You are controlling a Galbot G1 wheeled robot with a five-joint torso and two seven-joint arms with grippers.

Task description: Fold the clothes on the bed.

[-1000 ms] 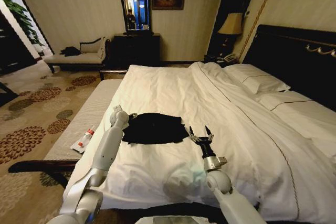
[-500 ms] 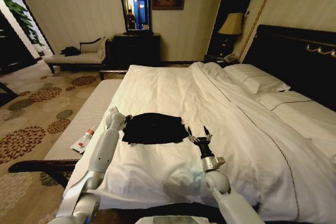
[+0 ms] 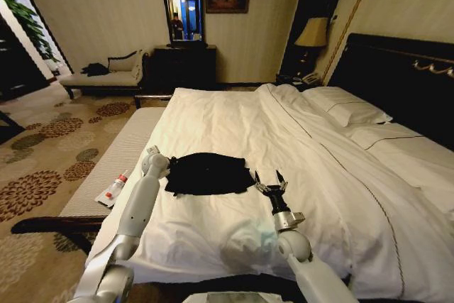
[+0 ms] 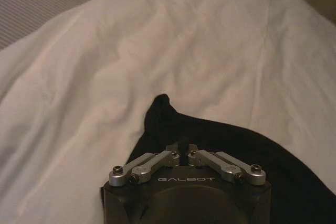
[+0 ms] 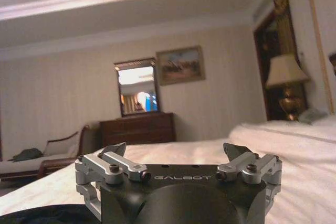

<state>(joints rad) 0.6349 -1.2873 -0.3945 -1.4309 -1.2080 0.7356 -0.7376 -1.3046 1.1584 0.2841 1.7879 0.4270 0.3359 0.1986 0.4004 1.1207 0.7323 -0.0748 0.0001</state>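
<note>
The clothes [image 3: 209, 173], a black T-shirt, lie bunched and small on the white sheet of the bed [image 3: 234, 125], near its foot. My left gripper [image 3: 167, 163] is at the shirt's left edge. In the left wrist view its fingers [image 4: 182, 144] are drawn together, shut on the black cloth [image 4: 220, 140], and a corner of the cloth sticks out just past them. My right gripper [image 3: 270, 179] stands open just right of the shirt, fingers pointing toward the far wall. Nothing is between them in the right wrist view [image 5: 176, 153], where a bit of the black shirt [image 5: 47, 214] shows low down.
A pale bench [image 3: 128, 147] runs along the bed's left side, with a red-and-white tube [image 3: 113, 189] on it. Pillows [image 3: 351, 111] and the dark headboard [image 3: 397, 69] are to the right. A dresser with a mirror [image 3: 183, 54] and a chaise [image 3: 106, 77] stand at the far wall.
My left arm has drawn back a little toward the bed's near left edge, its gripper staying at the shirt's left side. The right gripper has barely moved.
</note>
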